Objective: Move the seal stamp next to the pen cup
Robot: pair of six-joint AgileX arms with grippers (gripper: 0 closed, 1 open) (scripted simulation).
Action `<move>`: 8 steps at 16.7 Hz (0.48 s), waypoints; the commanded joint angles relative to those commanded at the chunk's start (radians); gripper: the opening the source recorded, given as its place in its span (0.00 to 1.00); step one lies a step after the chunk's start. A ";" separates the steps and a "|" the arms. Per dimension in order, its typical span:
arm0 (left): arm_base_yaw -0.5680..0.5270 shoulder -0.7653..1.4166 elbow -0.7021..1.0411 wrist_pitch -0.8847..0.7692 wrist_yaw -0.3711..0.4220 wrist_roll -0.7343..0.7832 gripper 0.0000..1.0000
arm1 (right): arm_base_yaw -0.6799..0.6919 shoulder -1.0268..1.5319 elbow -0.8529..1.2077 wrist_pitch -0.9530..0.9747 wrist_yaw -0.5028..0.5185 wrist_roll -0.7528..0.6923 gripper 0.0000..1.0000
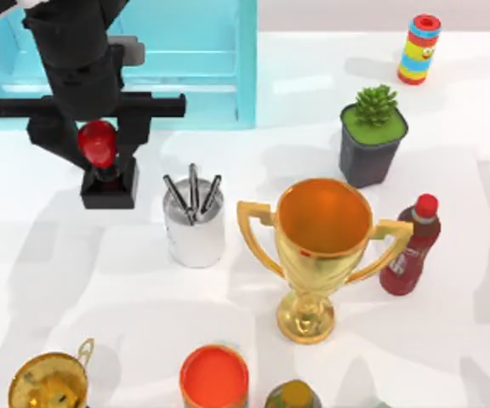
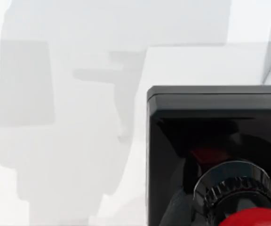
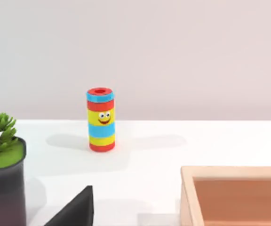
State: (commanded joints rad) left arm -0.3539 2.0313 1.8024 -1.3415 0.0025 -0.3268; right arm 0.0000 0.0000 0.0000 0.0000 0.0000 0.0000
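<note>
Your left gripper [image 1: 99, 146] sits right over the seal stamp [image 1: 107, 174], jaws seemingly around its red knob; I can't confirm the grip. It stands upright just left of the pen cup [image 1: 194, 223].

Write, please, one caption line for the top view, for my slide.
Left gripper holds the seal stamp by its red knob, just left of the pen cup.
</note>
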 joint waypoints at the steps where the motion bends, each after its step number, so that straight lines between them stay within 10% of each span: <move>1: 0.000 0.000 0.000 0.000 0.000 0.000 0.23 | 0.000 0.000 0.000 0.000 0.000 0.000 1.00; 8: 0.000 0.000 0.000 0.000 0.000 0.000 0.75 | 0.000 0.000 0.000 0.000 0.000 0.000 1.00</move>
State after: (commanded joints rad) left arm -0.3539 2.0313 1.8024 -1.3415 0.0025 -0.3268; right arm 0.0000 0.0000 0.0000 0.0000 0.0000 0.0000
